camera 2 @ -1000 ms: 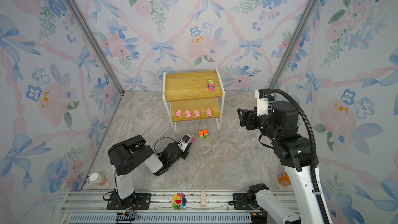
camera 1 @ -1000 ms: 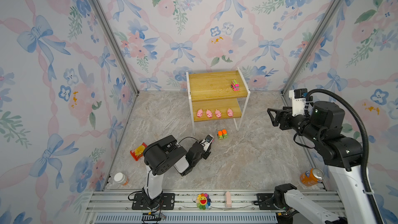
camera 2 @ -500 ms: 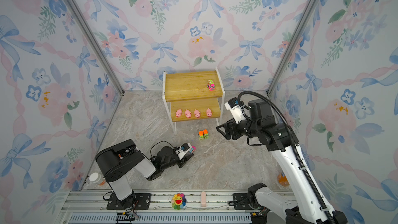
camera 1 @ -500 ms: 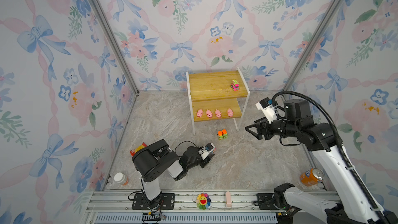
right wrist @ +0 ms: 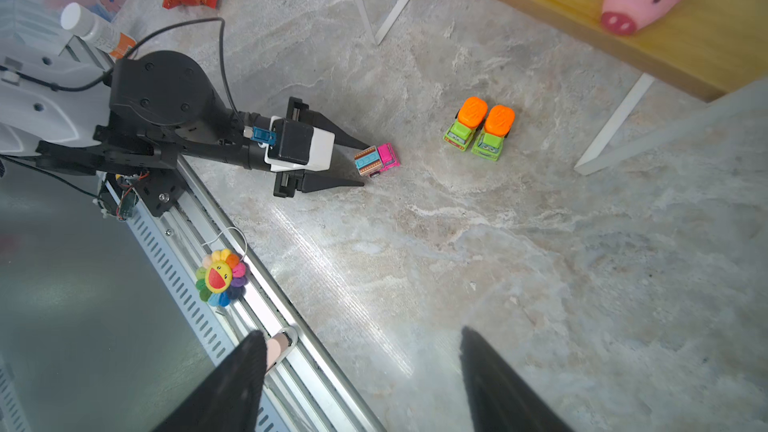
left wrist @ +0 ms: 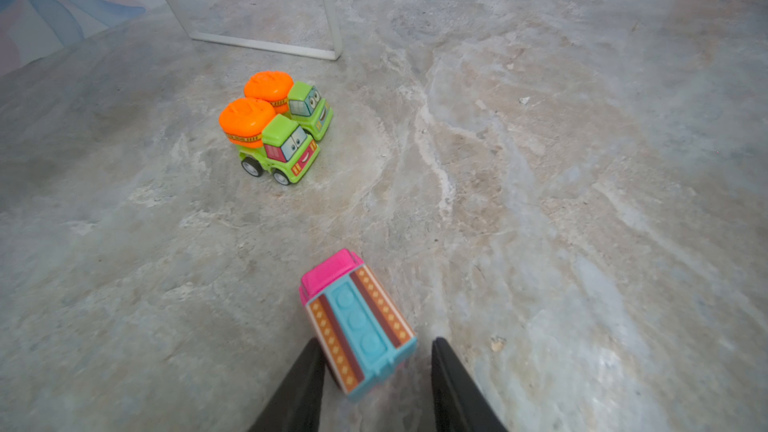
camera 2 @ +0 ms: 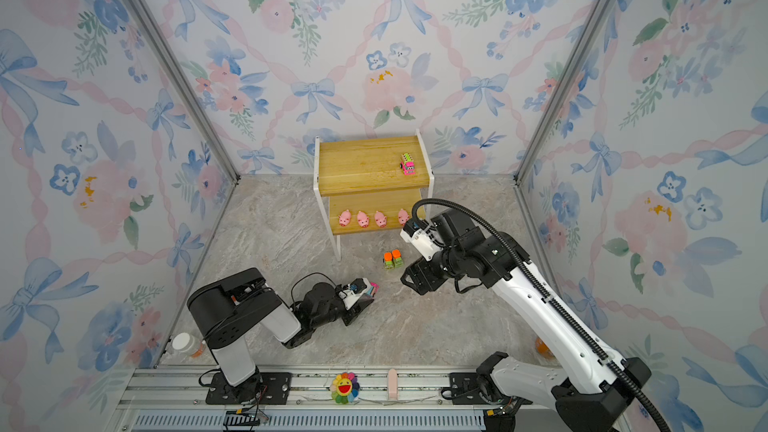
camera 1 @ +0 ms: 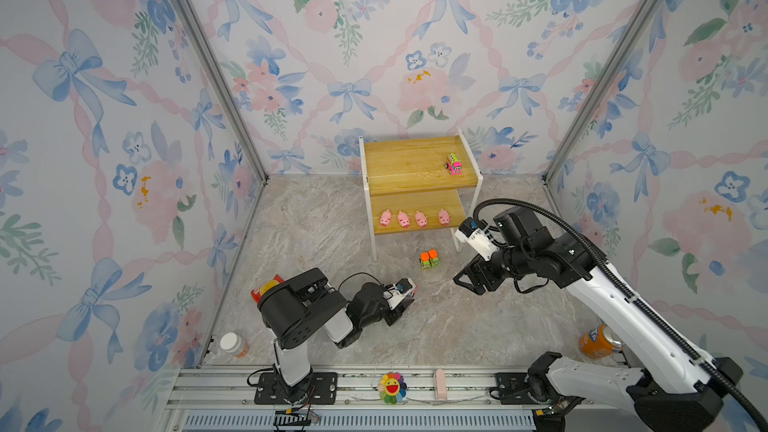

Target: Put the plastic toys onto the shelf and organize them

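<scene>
Reaching low toward 2 o'clock in both top views, your left arm sits folded by its base at 7 o'clock, with the forearm nearly flat over the floor (left wrist: 540, 201). Your left gripper (left wrist: 374, 347) has its jaws a narrow way apart, one on each side of the loose pink truck (left wrist: 353, 309). One finger (left wrist: 309, 367) touches the truck's flank. A sliver of floor shows between the truck and the other finger, so you have no clamp on it. The truck rests on the floor, its pink cab pointing away from the fingers.

Your right arm rises from 5 o'clock, bends by the shelf's (camera 1: 407, 160) right front leg and slopes down toward 8 o'clock. Your right gripper (right wrist: 362, 333) hangs above the floor, jaws wide and empty.

The green trucks (camera 1: 429, 259) stand touching, side by side, on the floor at the shelf's 6 o'clock, between your two grippers. The shelf stands at 12 o'clock by the back wall. Four pigs (camera 1: 413, 218) line its lower board, and the shelved pink truck (camera 1: 454, 164) sits near the top board's 4 o'clock corner.
</scene>
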You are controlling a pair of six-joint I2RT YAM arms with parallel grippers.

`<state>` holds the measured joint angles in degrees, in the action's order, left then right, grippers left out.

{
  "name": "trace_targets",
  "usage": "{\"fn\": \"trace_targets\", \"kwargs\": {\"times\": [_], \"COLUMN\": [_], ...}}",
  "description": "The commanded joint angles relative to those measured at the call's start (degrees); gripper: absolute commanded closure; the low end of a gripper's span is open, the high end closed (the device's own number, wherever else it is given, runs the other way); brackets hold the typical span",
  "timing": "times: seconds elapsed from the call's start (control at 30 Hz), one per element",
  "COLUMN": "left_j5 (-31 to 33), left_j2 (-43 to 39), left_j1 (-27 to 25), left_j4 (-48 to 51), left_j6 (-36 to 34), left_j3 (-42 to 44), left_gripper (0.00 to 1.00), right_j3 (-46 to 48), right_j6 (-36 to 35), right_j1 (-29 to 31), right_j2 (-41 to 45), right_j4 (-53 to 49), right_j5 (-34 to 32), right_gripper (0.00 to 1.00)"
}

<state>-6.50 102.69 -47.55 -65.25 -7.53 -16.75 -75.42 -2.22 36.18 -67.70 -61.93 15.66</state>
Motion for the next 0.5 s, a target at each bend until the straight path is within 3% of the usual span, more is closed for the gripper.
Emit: {"fn": "trace_targets", "kwargs": {"times": [0.0, 0.03, 0.07, 0.2, 0.47], "left_j5": [0.3, 1.2, 2.1, 4.9, 3.3], "left_j2": [0.0, -0.3, -0.7, -2.0, -2.1], "left_j1": [0.5, 0.5, 0.5, 1.0, 1.1], "left_j4": [0.9, 0.9, 0.8, 0.8, 0.8], "left_j6": [-0.4, -0.1, 0.4, 2.8, 9.5], "left_j3": [1.3, 1.4, 1.7, 2.7, 1.4], "left_gripper": [0.50, 0.40, 0.37, 0.36, 0.33], "right_j3": [0.9, 0.8, 0.6, -1.4, -5.6], "right_j6": [-0.4, -0.6, -1.0, -3.5, -5.6], "right_j1": [1.5, 1.8, 2.1, 3.0, 4.7], "right_j2": [-1.4, -2.1, -2.9, -7.3, -16.8], "right_j4": [-2.1, -2.3, -2.7, -5.3, -8.8], "right_j5": [-2.3, -2.5, -2.8, -3.2, -8.3], "right_gripper": [0.23, 0.21, 0.20, 0.19, 0.19]}}
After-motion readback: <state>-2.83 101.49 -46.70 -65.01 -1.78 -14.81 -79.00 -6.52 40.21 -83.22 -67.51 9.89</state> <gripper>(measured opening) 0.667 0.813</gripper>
